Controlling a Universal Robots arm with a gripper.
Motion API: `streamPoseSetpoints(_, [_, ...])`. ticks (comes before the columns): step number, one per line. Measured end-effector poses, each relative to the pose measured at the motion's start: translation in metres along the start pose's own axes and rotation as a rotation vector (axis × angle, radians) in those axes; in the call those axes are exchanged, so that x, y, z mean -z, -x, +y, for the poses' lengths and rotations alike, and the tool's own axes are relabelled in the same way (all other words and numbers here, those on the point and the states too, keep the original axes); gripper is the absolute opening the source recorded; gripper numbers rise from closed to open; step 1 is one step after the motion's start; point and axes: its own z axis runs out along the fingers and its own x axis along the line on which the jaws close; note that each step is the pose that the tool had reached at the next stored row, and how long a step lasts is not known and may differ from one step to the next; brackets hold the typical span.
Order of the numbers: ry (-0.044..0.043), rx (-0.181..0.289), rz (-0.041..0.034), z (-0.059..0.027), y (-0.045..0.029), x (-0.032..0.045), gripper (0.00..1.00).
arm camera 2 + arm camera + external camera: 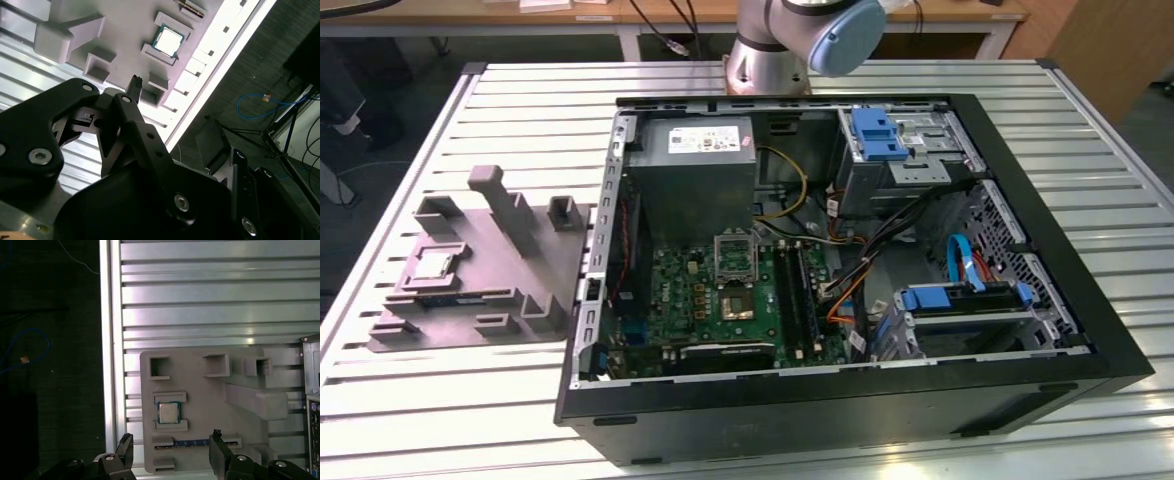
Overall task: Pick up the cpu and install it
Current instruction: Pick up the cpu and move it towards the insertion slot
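The cpu (168, 412) is a small silvery square chip lying flat in a pocket of the grey moulded tray (200, 390). In the exterior view the cpu (430, 264) sits at the left part of the tray (494, 285), outside the computer case. My gripper (171, 452) hangs above the tray, open, its two black fingers (125, 450) spread wide with nothing between them and the cpu a short way off. One fingertip (135, 86) points toward the cpu (167, 40) in the second wrist view. The silver-framed socket (732, 256) sits on the green motherboard inside the case.
The open black computer case (854, 410) lies on the slatted metal table (440, 400), holding a power supply (696, 170), drive bays (897, 150) and loose cables (881, 240). A memory stick (190, 443) lies in the tray beside the cpu. The arm's base (774, 50) stands behind the case.
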Motion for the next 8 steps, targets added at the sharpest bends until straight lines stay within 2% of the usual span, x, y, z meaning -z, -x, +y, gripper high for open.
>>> streamPoseSetpoints(8, [-0.0005, 0.0, -0.0001, -0.0001, -0.0001, -0.002, 0.71])
